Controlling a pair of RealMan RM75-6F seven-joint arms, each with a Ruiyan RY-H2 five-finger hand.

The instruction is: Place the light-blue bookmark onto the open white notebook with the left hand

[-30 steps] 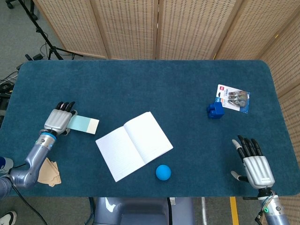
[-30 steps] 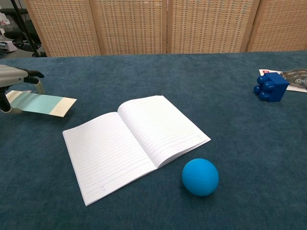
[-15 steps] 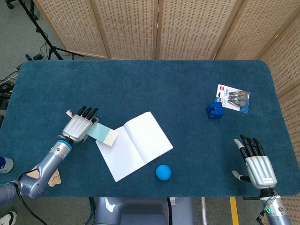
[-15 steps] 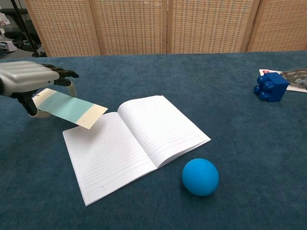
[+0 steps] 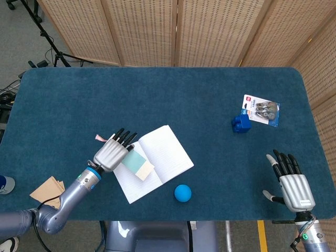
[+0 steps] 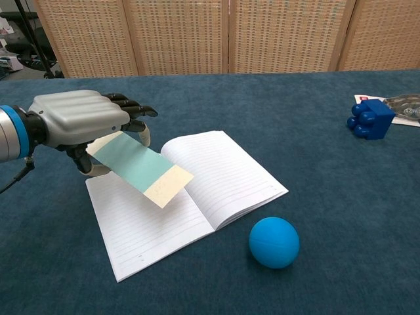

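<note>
The open white notebook (image 5: 157, 157) (image 6: 216, 180) lies near the table's front middle. My left hand (image 5: 112, 151) (image 6: 82, 121) hovers over its left page and holds the light-blue bookmark (image 5: 137, 164) (image 6: 140, 168) by one end. The bookmark has a cream tip and slants down over the left page, above the paper. My right hand (image 5: 291, 181) hovers over the front right of the table, fingers spread, holding nothing; the chest view does not show it.
A blue ball (image 5: 182, 192) (image 6: 273, 242) sits just in front of the notebook's right page. A blue toy block (image 5: 241, 123) (image 6: 370, 118) and a packet of clips (image 5: 261, 109) lie at the right. Brown paper pieces (image 5: 46, 190) lie by the front left edge.
My left hand has carried the bookmark rightward from the table's left side to above the notebook's left page. The right hand has barely moved.
</note>
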